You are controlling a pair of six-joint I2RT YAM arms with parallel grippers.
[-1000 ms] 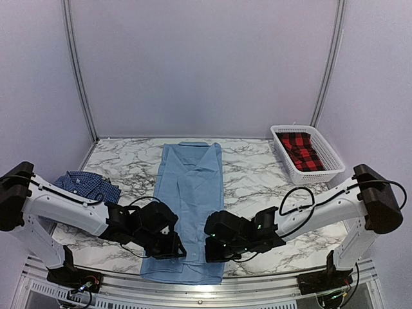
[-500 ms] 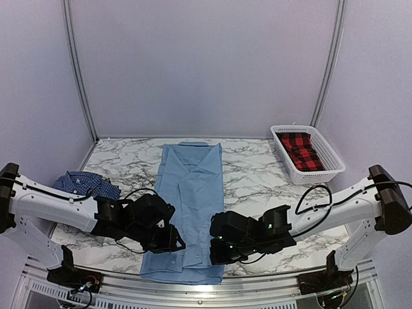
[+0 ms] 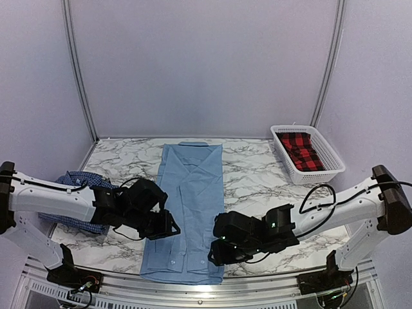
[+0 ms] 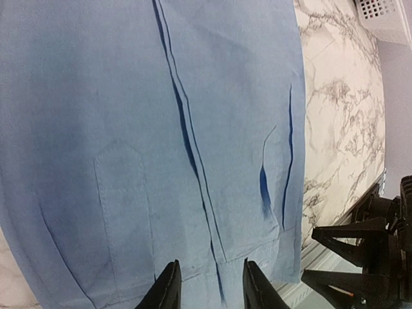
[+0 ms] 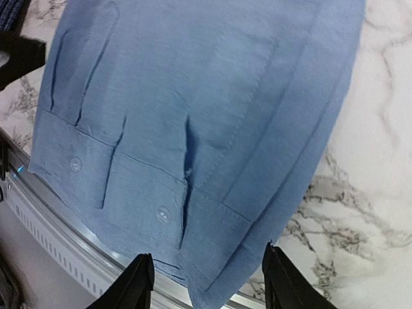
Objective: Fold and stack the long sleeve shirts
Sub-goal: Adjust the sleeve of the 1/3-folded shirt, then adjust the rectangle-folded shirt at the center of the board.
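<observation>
marble table [image 3: 252, 175]: shirts [image 3: 190, 188], basket [image 3: 317, 174]

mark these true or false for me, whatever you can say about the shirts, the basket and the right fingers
1. The light blue shirt lies lengthwise in the middle of the table. True.
2. The basket holds the checked shirt. False: it holds a red and black plaid cloth; the checked shirt lies at the table's left side.
3. The right fingers are clamped on the light blue shirt. False: they stand apart over its near corner, with nothing pinched.
4. The basket sits at the table's far right. True.
5. Cuff buttons show near the shirt's near end. True.
</observation>
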